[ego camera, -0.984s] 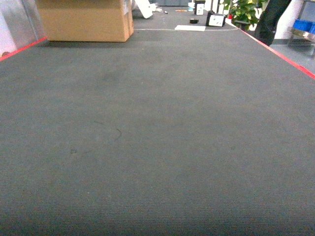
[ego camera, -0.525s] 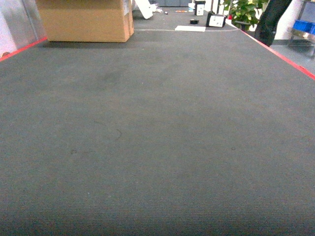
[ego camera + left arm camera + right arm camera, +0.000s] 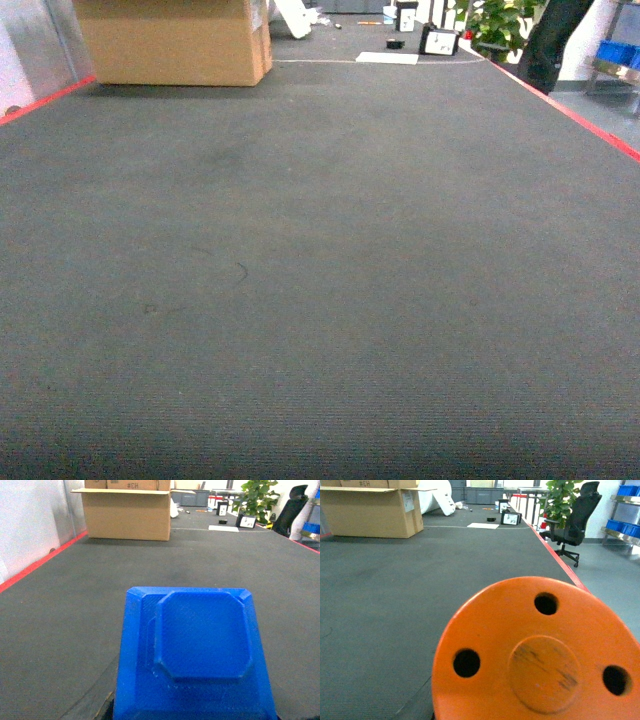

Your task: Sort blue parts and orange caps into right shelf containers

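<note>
Mostly just a big dark grey carpeted floor [image 3: 330,270] with red tape lines [image 3: 575,113] running down both edges. Far back on the left sits a large cardboard box [image 3: 175,40] (flaps open in the left wrist view). A leafy green potted plant [image 3: 560,500] stands at the far right with a black office chair [image 3: 572,525] just beside it. A white sheet [image 3: 387,57] lies flat on the floor near some small black-and-white boxes [image 3: 438,40].

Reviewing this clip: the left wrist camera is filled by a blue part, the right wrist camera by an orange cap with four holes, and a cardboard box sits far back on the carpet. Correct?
Not quite. The right wrist view shows the orange cap with three holes, not four. The blue part and cardboard box are as stated.
</note>
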